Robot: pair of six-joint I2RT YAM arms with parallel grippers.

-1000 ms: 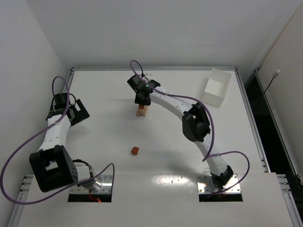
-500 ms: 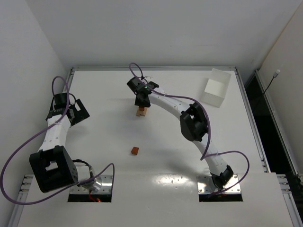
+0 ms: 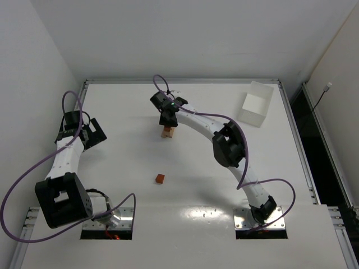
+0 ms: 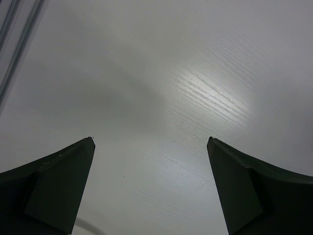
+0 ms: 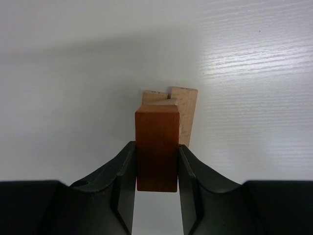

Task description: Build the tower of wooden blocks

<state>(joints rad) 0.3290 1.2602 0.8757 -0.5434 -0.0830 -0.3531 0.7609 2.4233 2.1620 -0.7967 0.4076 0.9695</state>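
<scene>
The wood block tower [image 3: 167,133] stands at the table's far middle; only its pale tan base shows under the right arm. In the right wrist view my right gripper [image 5: 156,171] is shut on a reddish-brown block [image 5: 156,147], held over the pale tan blocks [image 5: 185,110] of the tower. From above the right gripper [image 3: 166,119] sits right over the stack. A loose reddish-orange cube [image 3: 160,179] lies on the table nearer the bases. My left gripper [image 4: 151,161] is open and empty over bare table at the far left [image 3: 92,134].
A white rectangular box [image 3: 257,104] stands at the back right. A metal rail [image 3: 179,81] runs along the table's far edge. The right arm's elbow [image 3: 227,145] reaches over the middle right of the table.
The right arm's elbow has shifted slightly left. The right gripper stays over the stack with the block in it. The left arm has not moved.
</scene>
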